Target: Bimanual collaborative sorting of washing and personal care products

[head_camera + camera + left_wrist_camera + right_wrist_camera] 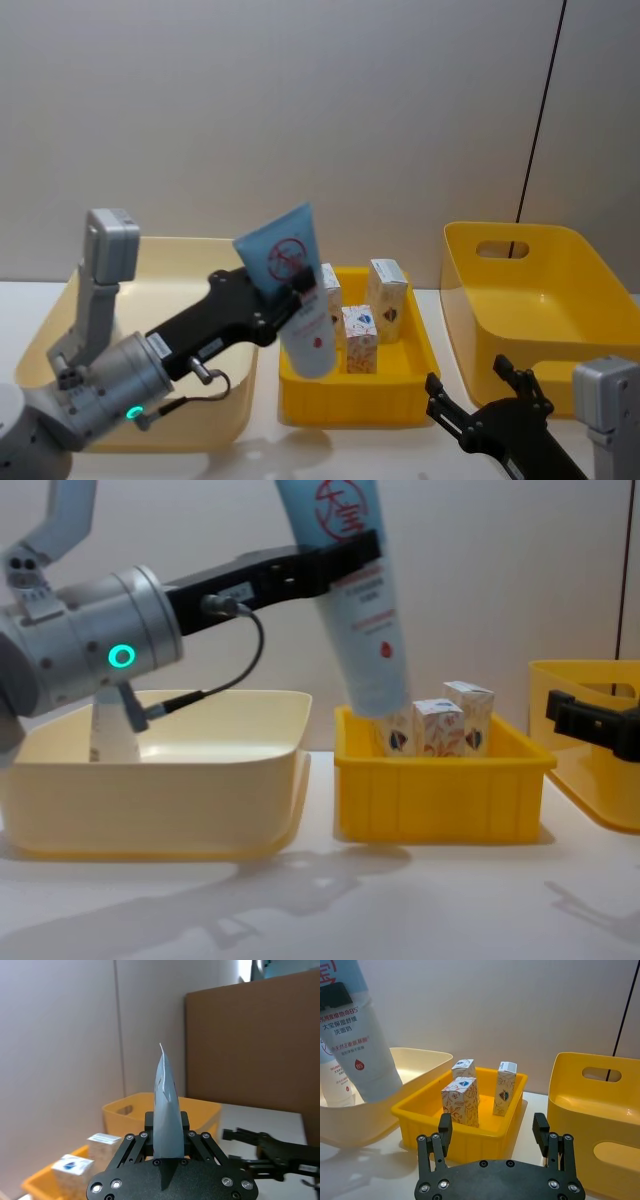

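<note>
Left gripper (300, 287): fingers clamped on pale-blue tube (311, 338), held tilted, cap end down, over left part of small yellow tray (350, 402), just beside three white cartons (461, 1101) standing inside. Second tube (108, 730) stood upright in cream bin (190, 258). Right gripper (492, 1123) hung low over worktop (340, 452) before tray, fingers spread wide, holding nothing.

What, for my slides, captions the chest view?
Left gripper holds pale-blue squeeze tube over yellow tray of cartons; right gripper open alongside.

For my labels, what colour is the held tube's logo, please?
Red circle logo on the pale-blue tube, clearest in the chest view.
</note>
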Controlling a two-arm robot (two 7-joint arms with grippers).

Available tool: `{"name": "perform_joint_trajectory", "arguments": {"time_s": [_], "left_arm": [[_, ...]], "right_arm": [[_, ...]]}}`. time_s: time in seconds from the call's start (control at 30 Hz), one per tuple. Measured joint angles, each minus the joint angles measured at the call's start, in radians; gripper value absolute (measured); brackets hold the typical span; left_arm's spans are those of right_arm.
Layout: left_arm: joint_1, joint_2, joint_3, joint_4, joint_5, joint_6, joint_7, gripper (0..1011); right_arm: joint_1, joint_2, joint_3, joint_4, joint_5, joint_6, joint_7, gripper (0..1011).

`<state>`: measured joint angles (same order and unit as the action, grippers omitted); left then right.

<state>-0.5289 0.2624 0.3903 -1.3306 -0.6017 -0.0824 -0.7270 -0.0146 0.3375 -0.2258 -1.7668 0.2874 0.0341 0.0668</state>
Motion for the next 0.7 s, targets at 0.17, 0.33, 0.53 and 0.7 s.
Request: {"name": "perform_joint_trajectory", "arguments": {"time_s": [0.17, 0.33, 0.53, 0.7], "left_arm": [[-0.012, -0.01, 0.02, 0.014, -0.021, 0.014, -0.035, 258], [-0.022, -0.019, 0.037, 0.023, -0.034, 0.024, -0.055, 258], [-0.028, -0.025, 0.05, 0.03, -0.042, 0.031, -0.066, 257], [-0.031, -0.029, 0.058, 0.034, -0.048, 0.035, -0.073, 257]], "right_arm": [[0.0, 0.0, 0.0, 0.0, 0.0, 0.0, 0.0, 1001], [0.0, 0.0, 0.0, 0.0, 0.0, 0.0, 0.0, 1001], [-0.001, 0.007, 0.006, -0.005, 0.012, 0.002, 0.022, 1001], [-0.002, 0.026, 0.016, -0.017, 0.039, 0.015, 0.066, 1001]]}}
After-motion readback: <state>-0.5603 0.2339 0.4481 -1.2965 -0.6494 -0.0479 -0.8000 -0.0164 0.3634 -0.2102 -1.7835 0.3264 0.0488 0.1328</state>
